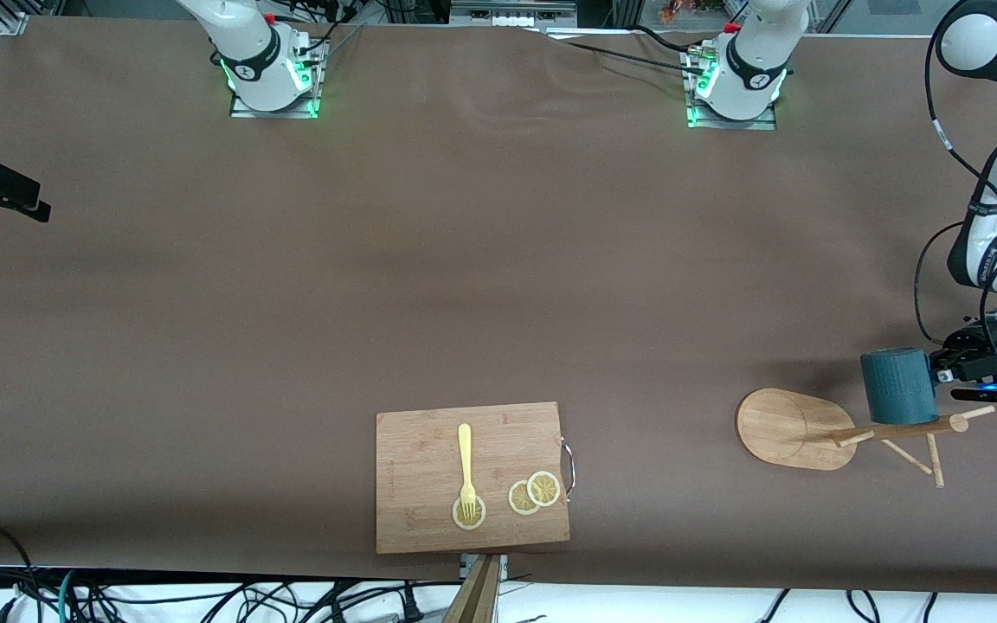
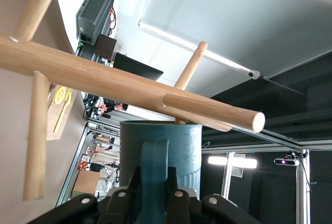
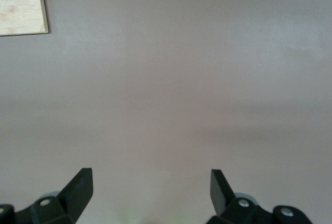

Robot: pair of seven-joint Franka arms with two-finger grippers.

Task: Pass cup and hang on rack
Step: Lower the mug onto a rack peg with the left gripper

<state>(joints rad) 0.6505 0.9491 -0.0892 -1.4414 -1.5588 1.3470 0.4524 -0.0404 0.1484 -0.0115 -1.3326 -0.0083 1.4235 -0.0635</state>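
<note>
The left gripper [image 1: 940,374] is clenched on the handle of the cup [image 1: 898,385], holding it in the air right beside the pole and pegs of the rack [image 1: 797,428], whose oval base sits on the table [image 1: 429,260] toward the left arm's end; whether the cup touches a peg I cannot tell, and nothing of its inside shows. The right gripper [image 3: 150,190] waits over bare tabletop with its fingers spread wide and released; nearer the front camera lies a cutting board [image 1: 429,450] carrying a yellow fork [image 1: 466,467] and three lemon slices [image 1: 533,493], the fork's tines resting on one slice.
</note>
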